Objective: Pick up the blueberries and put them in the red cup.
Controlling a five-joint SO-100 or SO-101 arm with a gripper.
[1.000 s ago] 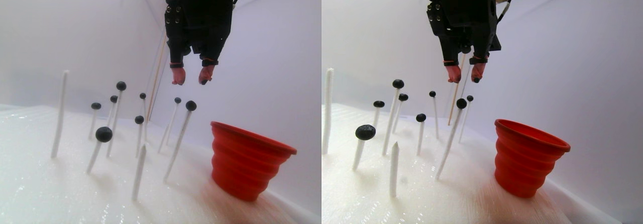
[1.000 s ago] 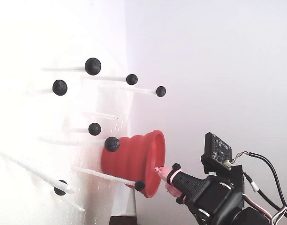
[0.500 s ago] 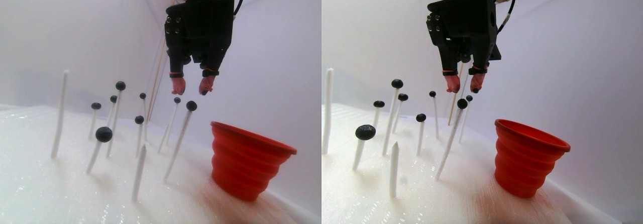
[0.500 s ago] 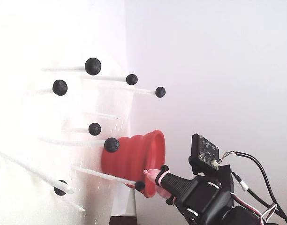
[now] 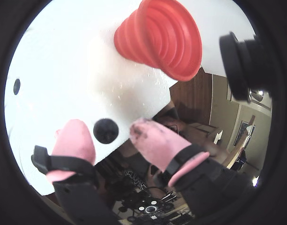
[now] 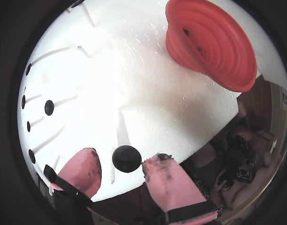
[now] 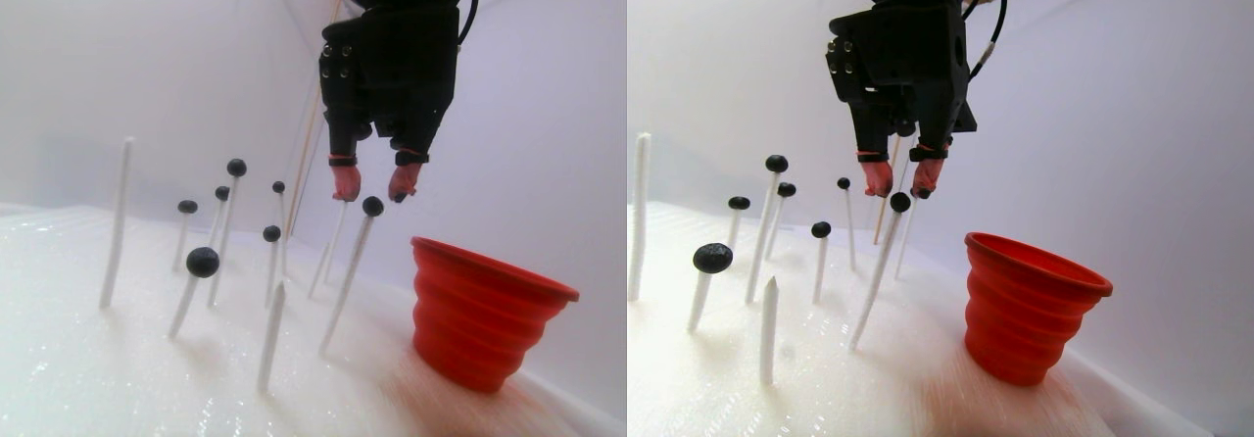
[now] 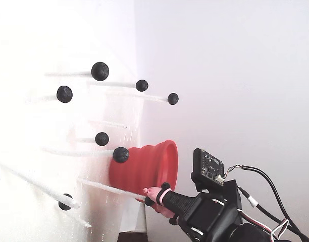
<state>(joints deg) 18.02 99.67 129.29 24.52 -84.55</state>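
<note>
There is one red cup (image 7: pixel 485 312) standing on the white foam floor (image 7: pixel 88 378), off to the right in the stereo pair view; it is wide at the top and has steps down its side. White sticks (image 7: pixel 116 223) poke up out of the foam; I count ten in the left half of that view, and two have bare tips with nothing on top. The blueberries (image 7: pixel 203 262) are little dark balls sitting on the stick tips; seven show there, well apart from each other and all to the left of the cup. In the fixed view only seven are plain to see, and I can't be sure of an eighth by the arm.

There is one gripper (image 7: pixel 372 184), black with two pink fingertips (image 5: pixel 74 140); the fingertips are spread apart, one on each side of a single blueberry (image 6: pixel 126 158) on its stick. In a wrist view the right pink tip (image 6: pixel 158 165) seems just to touch the ball, and the left tip has a small gap; nothing is squeezed. The cup sits beyond this berry, near but not touching it.
</note>
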